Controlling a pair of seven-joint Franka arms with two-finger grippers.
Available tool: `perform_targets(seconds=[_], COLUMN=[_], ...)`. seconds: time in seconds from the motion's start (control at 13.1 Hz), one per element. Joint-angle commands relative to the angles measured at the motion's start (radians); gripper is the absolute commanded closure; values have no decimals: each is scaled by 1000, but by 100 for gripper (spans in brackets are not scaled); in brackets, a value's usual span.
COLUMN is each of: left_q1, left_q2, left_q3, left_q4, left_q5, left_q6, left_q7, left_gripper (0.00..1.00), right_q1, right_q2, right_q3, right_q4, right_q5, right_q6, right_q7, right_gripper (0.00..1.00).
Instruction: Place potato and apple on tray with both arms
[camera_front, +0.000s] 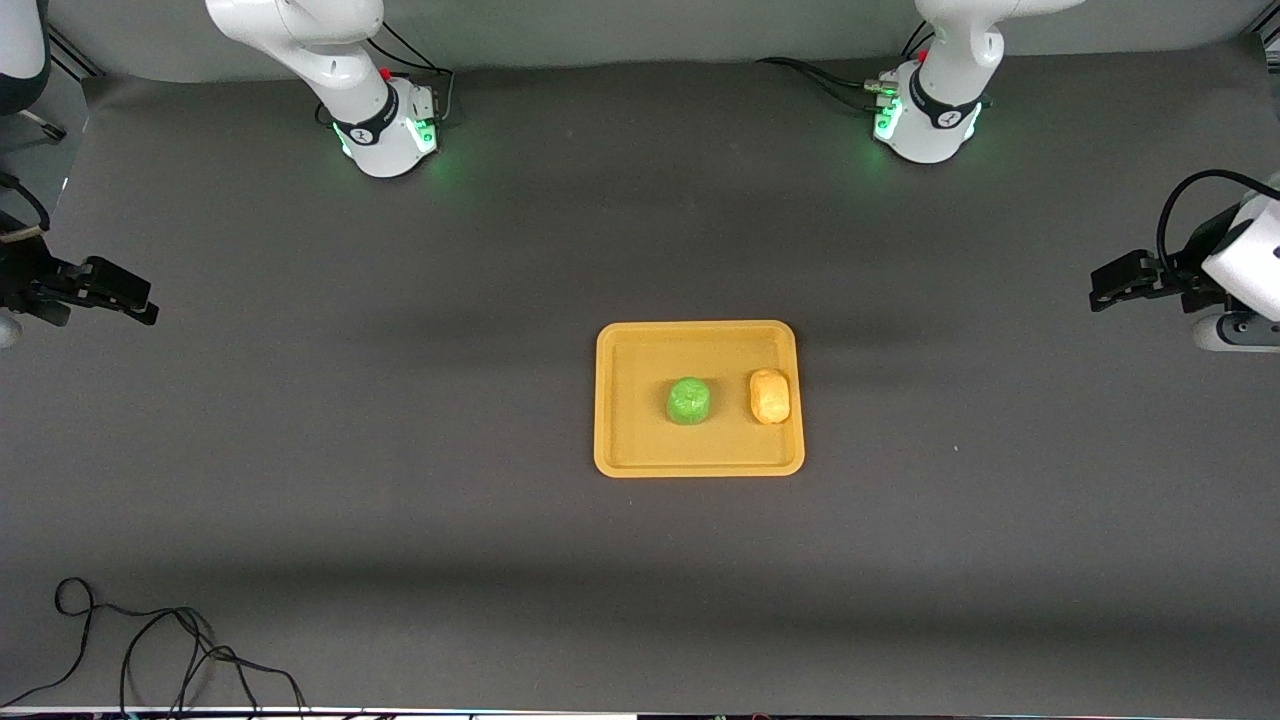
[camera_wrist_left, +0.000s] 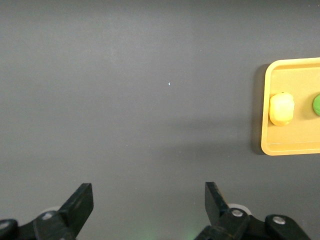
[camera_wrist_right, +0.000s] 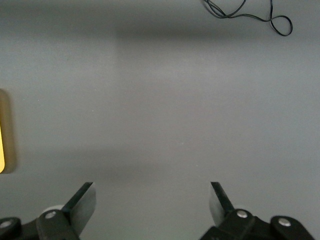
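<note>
The yellow-orange tray (camera_front: 700, 465) lies at the middle of the table. The green apple (camera_front: 688, 400) sits on it near its centre. The potato (camera_front: 769, 395) lies on it beside the apple, against the rim toward the left arm's end. My left gripper (camera_front: 1102, 285) is open and empty over the table's left-arm end, well clear of the tray. My right gripper (camera_front: 145, 303) is open and empty over the right-arm end. The left wrist view shows the open left gripper (camera_wrist_left: 149, 200), the tray (camera_wrist_left: 295, 147), the potato (camera_wrist_left: 281, 108) and the apple's edge (camera_wrist_left: 316, 105). The right wrist view shows the open right gripper (camera_wrist_right: 152, 200) and a sliver of tray (camera_wrist_right: 1, 135).
A loose black cable (camera_front: 150, 640) lies on the dark mat near the front camera at the right arm's end; it also shows in the right wrist view (camera_wrist_right: 250, 12). The two arm bases (camera_front: 385, 135) (camera_front: 925, 120) stand along the table's robot side.
</note>
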Motion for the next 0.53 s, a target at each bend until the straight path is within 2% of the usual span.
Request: perform_targets(seconds=[0.0, 0.15, 0.46], left_q1=[-13, -11, -13], left_q2=[4, 4, 6], left_q3=[6, 6, 6], left_q4=[16, 16, 14], left_q5=[2, 2, 2], left_q6=[-16, -14, -14], left_q7=[-13, -13, -13], left_gripper=[1, 1, 1], right_q1=[3, 3, 3], right_q2=[-11, -10, -10], right_q3=[-6, -9, -8], right_q4=[0, 1, 1], right_q5=[18, 61, 62], right_q6=[-31, -47, -47], right_q7=[-1, -1, -1], right_gripper=[0, 0, 0])
